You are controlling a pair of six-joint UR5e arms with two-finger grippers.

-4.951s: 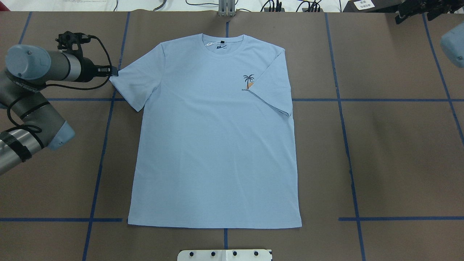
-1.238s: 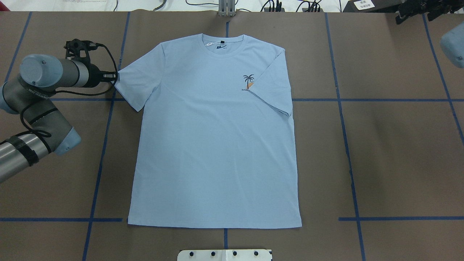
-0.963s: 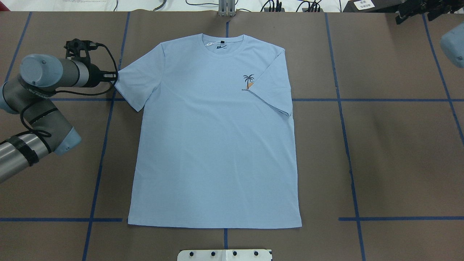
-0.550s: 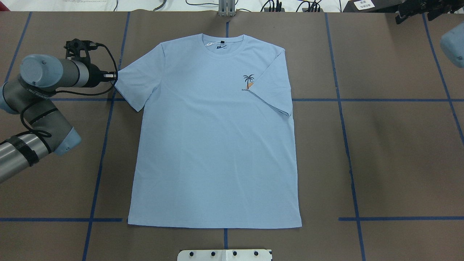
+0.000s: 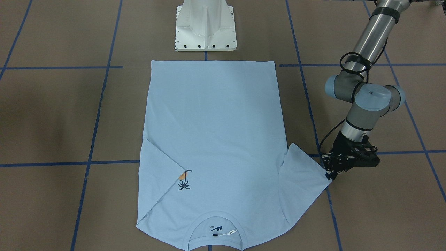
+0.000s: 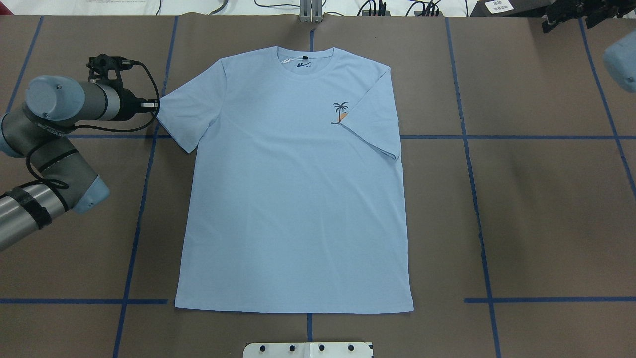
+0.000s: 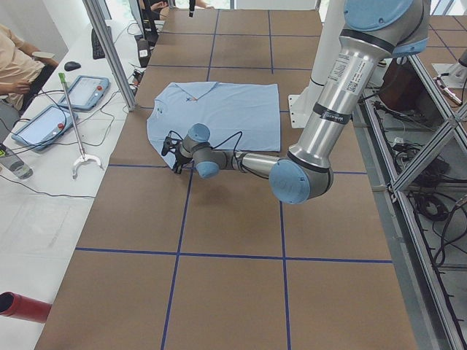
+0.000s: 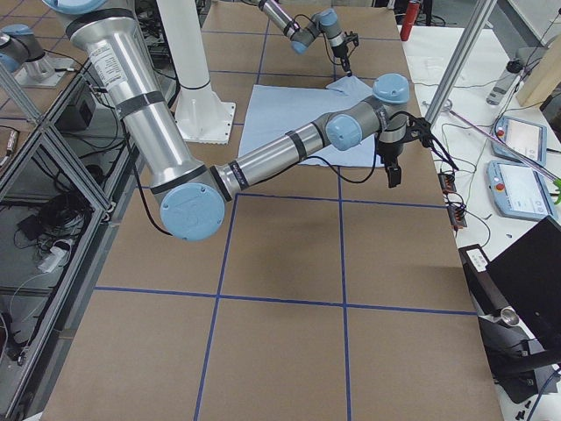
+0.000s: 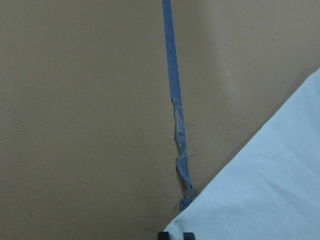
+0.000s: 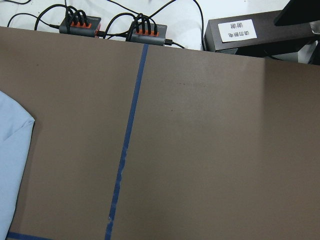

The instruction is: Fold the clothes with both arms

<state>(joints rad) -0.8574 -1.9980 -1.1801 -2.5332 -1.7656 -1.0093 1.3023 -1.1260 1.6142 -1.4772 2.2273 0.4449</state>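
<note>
The light blue T-shirt [image 6: 298,199] lies flat with its front up, collar [image 6: 305,57] at the far edge. One sleeve is folded in over the chest, up against the palm print [image 6: 341,112]. The other sleeve [image 5: 303,177] is spread out to the side. My left gripper [image 6: 157,104] is down at that sleeve's outer corner; in the left wrist view its fingertips [image 9: 163,235] sit close together on the cloth edge [image 9: 260,190]. My right gripper [image 8: 393,175] hangs far from the shirt near the table's far corner; its jaws are open.
Blue tape lines [image 6: 467,136] grid the brown table. The white pedestal base [image 5: 205,28] stands just in front of the shirt's hem. Power strips with cables [image 10: 80,25] and a labelled black box [image 10: 250,32] line the far edge. A person [image 7: 18,65] sits at a side table.
Since five seconds ago the left arm has come in toward the spread sleeve and the sleeve's outer corner has shifted slightly inward. Over the last second nothing visibly moves.
</note>
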